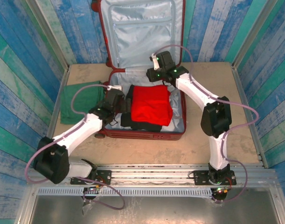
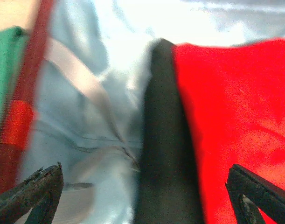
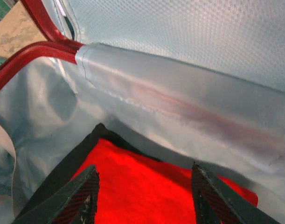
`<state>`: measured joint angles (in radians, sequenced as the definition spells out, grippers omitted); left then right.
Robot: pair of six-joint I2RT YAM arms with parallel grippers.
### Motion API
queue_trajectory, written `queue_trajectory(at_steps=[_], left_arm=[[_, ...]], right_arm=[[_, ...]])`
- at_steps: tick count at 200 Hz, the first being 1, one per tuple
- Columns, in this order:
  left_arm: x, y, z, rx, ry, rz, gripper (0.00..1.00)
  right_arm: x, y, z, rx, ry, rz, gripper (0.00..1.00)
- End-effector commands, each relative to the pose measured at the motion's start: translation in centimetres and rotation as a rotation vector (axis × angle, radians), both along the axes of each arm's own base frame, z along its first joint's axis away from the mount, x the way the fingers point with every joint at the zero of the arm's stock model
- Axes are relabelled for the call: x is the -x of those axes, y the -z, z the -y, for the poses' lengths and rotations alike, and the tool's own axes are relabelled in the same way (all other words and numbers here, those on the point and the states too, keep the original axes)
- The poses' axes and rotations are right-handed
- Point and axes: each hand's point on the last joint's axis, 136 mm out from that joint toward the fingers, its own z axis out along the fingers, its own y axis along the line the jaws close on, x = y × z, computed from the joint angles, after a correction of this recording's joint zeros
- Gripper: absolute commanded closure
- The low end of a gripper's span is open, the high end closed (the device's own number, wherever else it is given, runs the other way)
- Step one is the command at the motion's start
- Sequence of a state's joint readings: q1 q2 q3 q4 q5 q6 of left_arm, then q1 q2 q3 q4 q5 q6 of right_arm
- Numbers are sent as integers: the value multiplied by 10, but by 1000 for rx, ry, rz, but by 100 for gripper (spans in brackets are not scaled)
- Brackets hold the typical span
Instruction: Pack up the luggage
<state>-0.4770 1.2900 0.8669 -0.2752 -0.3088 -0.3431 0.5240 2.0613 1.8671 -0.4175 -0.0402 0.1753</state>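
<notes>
Luggage [image 1: 142,134] open mid-bench [image 1: 203,144], lid raised at the back. Left jaws wide, empty, over edge of black garment [image 2: 163,140]. Right jaws apart, empty, above red cloth [image 1: 151,105] near hinge. Next, probably: fetch green cloth [image 1: 81,100] lying outside left shell wall. Lift well clear of rim; mind lining strap [image 2: 81,79], seemingly loose.

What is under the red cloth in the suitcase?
Under the red cloth lies a black garment, showing along its left and near edges. Anything beneath that is covered.
</notes>
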Motion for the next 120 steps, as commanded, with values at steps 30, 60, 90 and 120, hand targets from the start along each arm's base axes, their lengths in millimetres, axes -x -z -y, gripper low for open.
queue_trajectory(at_steps=[30, 60, 90, 120], left_arm=[[-11, -37, -126, 99, -401, 44, 7], [1, -60, -192, 129, -624, 84, 7], [12, -44, -242, 197, -761, -8, 7], [-5, -18, -256, 141, -642, -148, 7]], right_arm=[[41, 63, 26, 44, 60, -140, 51], [58, 66, 44, 44, 97, -113, 48], [67, 56, 48, 32, 80, -95, 45], [73, 40, 59, -17, 122, -61, 42]])
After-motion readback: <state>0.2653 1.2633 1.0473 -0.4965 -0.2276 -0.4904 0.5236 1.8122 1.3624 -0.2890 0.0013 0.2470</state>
